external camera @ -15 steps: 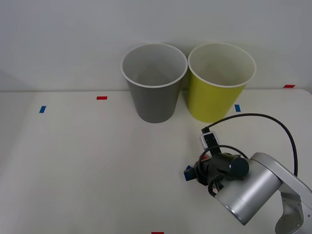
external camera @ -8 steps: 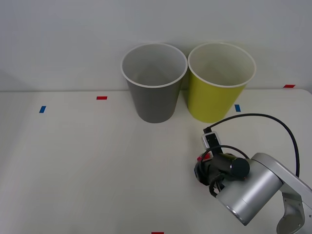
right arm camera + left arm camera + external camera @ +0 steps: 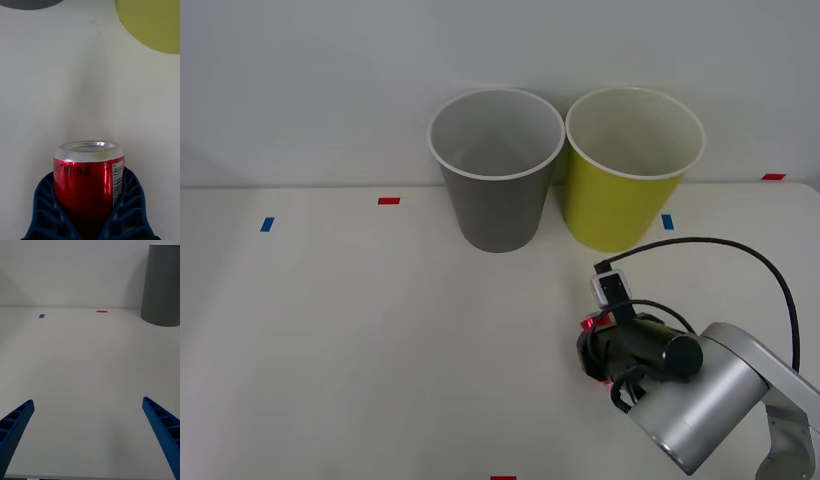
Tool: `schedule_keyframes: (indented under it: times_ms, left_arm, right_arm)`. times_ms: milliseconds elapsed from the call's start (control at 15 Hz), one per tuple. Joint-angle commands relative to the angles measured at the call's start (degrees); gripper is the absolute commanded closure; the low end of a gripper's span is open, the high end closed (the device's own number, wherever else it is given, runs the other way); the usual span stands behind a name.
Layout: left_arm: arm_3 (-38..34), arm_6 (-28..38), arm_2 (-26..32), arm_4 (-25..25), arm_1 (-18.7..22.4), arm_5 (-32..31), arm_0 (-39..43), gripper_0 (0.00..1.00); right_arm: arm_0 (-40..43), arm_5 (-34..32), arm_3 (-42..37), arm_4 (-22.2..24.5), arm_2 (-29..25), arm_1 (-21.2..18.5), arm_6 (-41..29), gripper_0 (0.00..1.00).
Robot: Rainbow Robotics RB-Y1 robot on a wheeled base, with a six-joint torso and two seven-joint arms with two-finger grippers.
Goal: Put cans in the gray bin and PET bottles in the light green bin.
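Now, front view first: right gripper [image 3: 592,345] is sitting low over the table [image 3: 360,330] toward its right-front part, mostly hidden under the wrist, w/ a sliver of the red can [image 3: 593,322] peeking out beside the black housing. Gray bin [image 3: 497,170] and light green bin [image 3: 632,168] are standing upright side by side at the table's far edge, rims touching or nearly so; both well apart from the can. Gray one is sitting further left, so further from the arm.

Right wrist view: can [image 3: 88,176] is lying on its side on the table, silver top end showing, w/ the blue ribbed fingers [image 3: 47,202] wrapping both sides of its lower body — clamped on it at abt mid-length and below. Edge of the green bin [image 3: 153,22] and a bit of the gray bin [image 3: 30,3] are showing beyond.

Left wrist view: left gripper [image 3: 90,435] is hanging idle over bare table toward the left-front, fingers spread wide apart, nothing btwn them; gray bin [image 3: 163,285] is standing off ahead.

Handling, as a guess: can is looking light, prob. empty, w/ thin, glossy walls, so it's slippery and easy to dent. Holding across the round body, as now, w/ modest squeeze is looking right; keeping it steady should stop it from twisting out.
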Motion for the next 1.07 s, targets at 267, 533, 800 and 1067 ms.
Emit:
schedule_keyframes:
  times_ms: [267,533,800,1067]
  left_arm:
    - [0.0,0.0,0.0,0.0,0.0,0.0,0.0,0.0]
    - [0.0,0.0,0.0,0.0,0.0,0.0,0.0,0.0]
    - [0.0,0.0,0.0,0.0,0.0,0.0,0.0,0.0]
    - [0.0,0.0,0.0,0.0,0.0,0.0,0.0,0.0]
  right_arm:
    - [7.54,-7.58,-8.39,0.49,-3.47,0.2,10.41,1.0]
    - [9.65,-7.58,-15.16,1.55,-3.91,1.08,9.18,1.0]
    - [7.54,-7.58,-16.57,3.39,-3.74,1.78,5.14,1.0]
    - [3.06,-0.29,-20.7,4.45,-2.86,4.16,-0.22,1.0]
